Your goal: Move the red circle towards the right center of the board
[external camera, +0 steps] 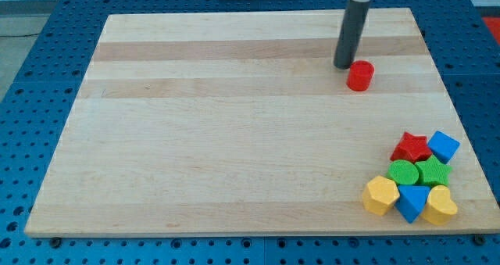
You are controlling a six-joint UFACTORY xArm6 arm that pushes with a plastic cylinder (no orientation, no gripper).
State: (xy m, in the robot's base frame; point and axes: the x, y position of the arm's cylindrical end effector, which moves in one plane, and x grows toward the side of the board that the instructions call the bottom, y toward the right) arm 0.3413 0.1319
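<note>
The red circle (360, 75) is a short red cylinder on the wooden board (234, 124), in the upper right part of the view. My tip (344, 65) stands just to the left of it and slightly above, very close to its edge or touching it. The dark rod rises from the tip to the view's top.
A cluster of blocks sits at the board's bottom right corner: a red star (412, 147), a blue cube (443, 146), a green circle (404, 172), a green star (432, 171), a yellow hexagon (380, 195), a blue triangle (412, 200) and a yellow heart (440, 205).
</note>
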